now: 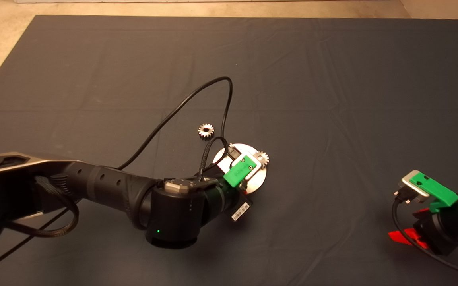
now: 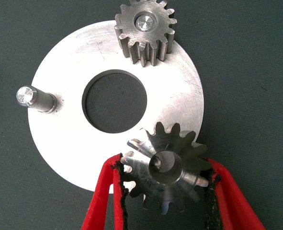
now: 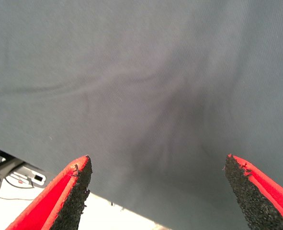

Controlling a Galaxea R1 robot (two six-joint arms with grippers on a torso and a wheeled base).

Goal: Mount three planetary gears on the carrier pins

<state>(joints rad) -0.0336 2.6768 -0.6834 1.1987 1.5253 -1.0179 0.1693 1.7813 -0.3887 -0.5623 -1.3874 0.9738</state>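
The flat shiny disc [image 2: 60, 143] with a round centre hole lies on the mat, and my left arm reaches over it in the head view. One planetary gear [image 2: 145, 29] sits on a carrier pin at the disc's rim, also seen as the gear [image 1: 262, 157] beside the green wrist. A second carrier pin [image 2: 33, 98] stands bare. My left gripper [image 2: 165, 179] is shut on another gear [image 2: 166, 167], held slightly tilted over the disc's edge; what lies under it is hidden. A third gear [image 1: 206, 130] lies loose on the mat beyond the disc [image 1: 259, 180].
My right gripper [image 3: 156, 160] waits open at the mat's lower right corner [image 1: 410, 224], with only dark cloth under it. A black cable [image 1: 197, 95] loops from the left arm over the mat behind the disc. Bare floor borders the mat at the far left.
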